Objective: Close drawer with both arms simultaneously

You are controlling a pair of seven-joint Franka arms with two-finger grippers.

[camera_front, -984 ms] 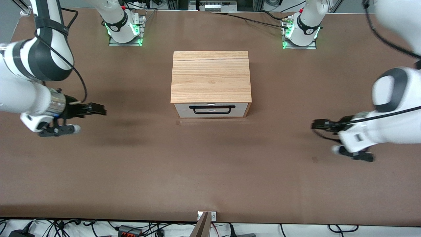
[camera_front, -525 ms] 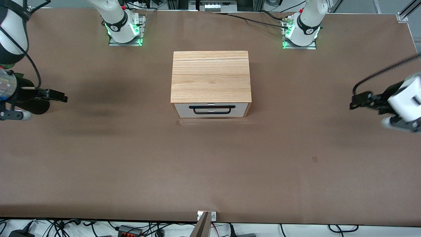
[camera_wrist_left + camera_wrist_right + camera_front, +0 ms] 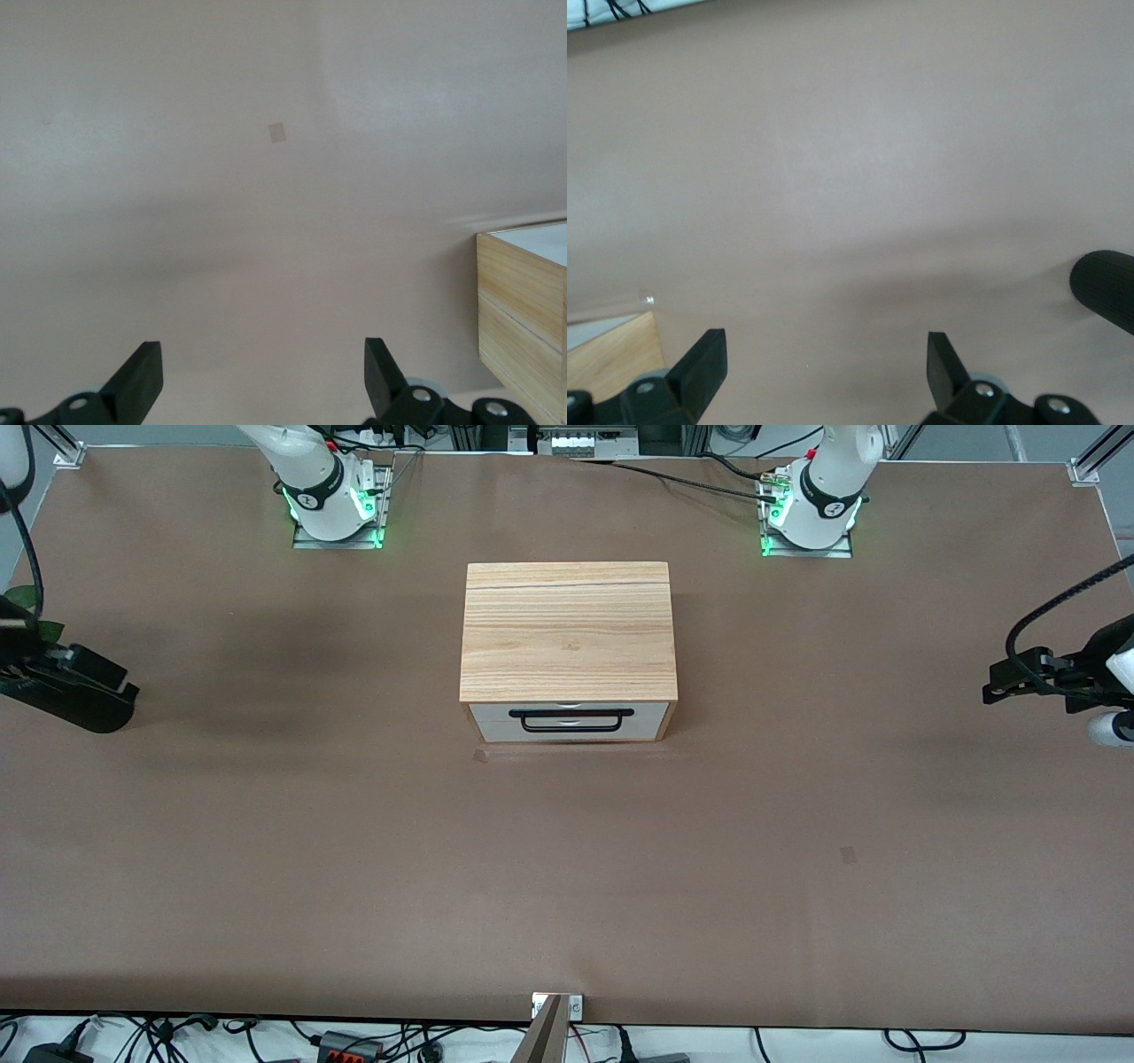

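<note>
The light-wood cabinet (image 3: 567, 631) stands mid-table. Its drawer (image 3: 496, 722) is pushed in, the white front level with the cabinet's frame, and the black bar handle (image 3: 576, 720) faces the front camera. My left gripper (image 3: 1001, 682) hangs over the left arm's end of the table, far from the cabinet. It is open and empty in the left wrist view (image 3: 261, 354), where a cabinet corner (image 3: 523, 310) shows. My right gripper (image 3: 106, 677) hangs over the right arm's end of the table. It is open and empty in the right wrist view (image 3: 824, 345).
A black vase (image 3: 84, 713) with a green leaf stands at the right arm's end of the table, under my right gripper. It also shows in the right wrist view (image 3: 1106, 288). A small tape mark (image 3: 848, 855) lies on the brown table (image 3: 567, 886).
Both arms have swung outward from the cabinet's sides to the table's ends. The drawer and cabinet have not moved.
</note>
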